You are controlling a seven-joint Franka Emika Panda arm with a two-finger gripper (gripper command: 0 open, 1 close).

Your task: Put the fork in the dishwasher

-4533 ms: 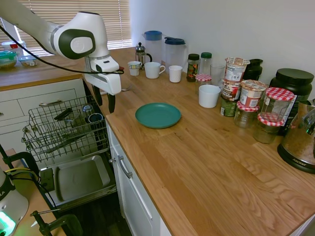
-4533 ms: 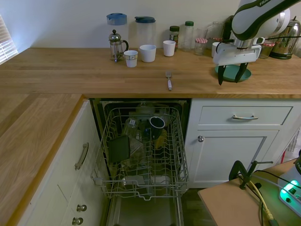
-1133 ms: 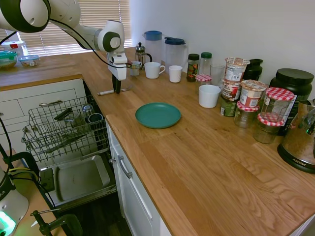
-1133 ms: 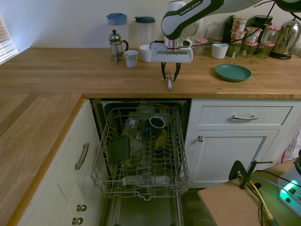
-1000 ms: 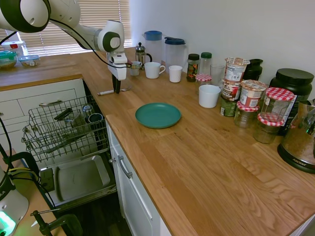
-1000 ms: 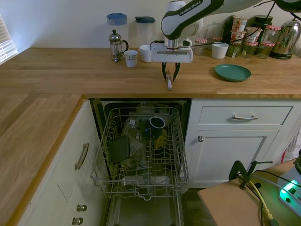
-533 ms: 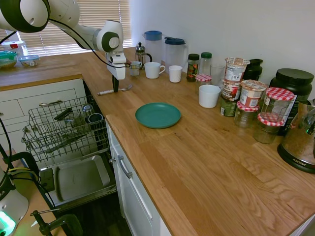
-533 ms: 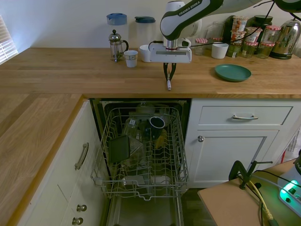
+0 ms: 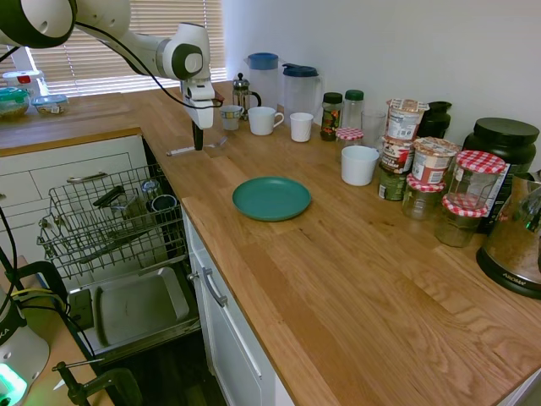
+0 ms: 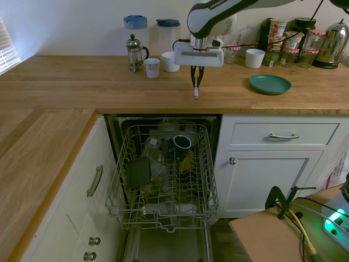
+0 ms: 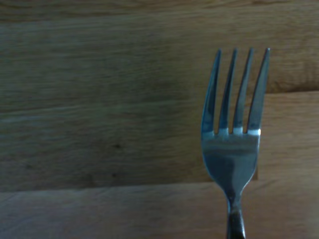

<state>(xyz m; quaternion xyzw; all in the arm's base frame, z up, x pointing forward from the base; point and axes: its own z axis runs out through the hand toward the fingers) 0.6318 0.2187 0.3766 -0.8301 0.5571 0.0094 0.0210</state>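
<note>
Though lifted, fork (image 10: 196,91) within hand (image 10: 196,83)

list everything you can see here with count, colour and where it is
fork: 1, silver, shut in the gripper, lifted off the worktop near its front edge
dishwasher: 1, open, grey wire rack pulled out below the worktop, dishes inside
plate: 1, teal, on the worktop
jugs: 2, clear with blue lids, by the wall
french press: 1, glass and metal, beside the jugs
cups: 4, white, one of them patterned, three near the jugs, one by the jars
jars and tubs: several, some with red checked lids, along the wall
kettle: 1, steel, far end of the worktop
gripper: 1, dark fingers, white arm, above the worktop, holding the fork
</note>
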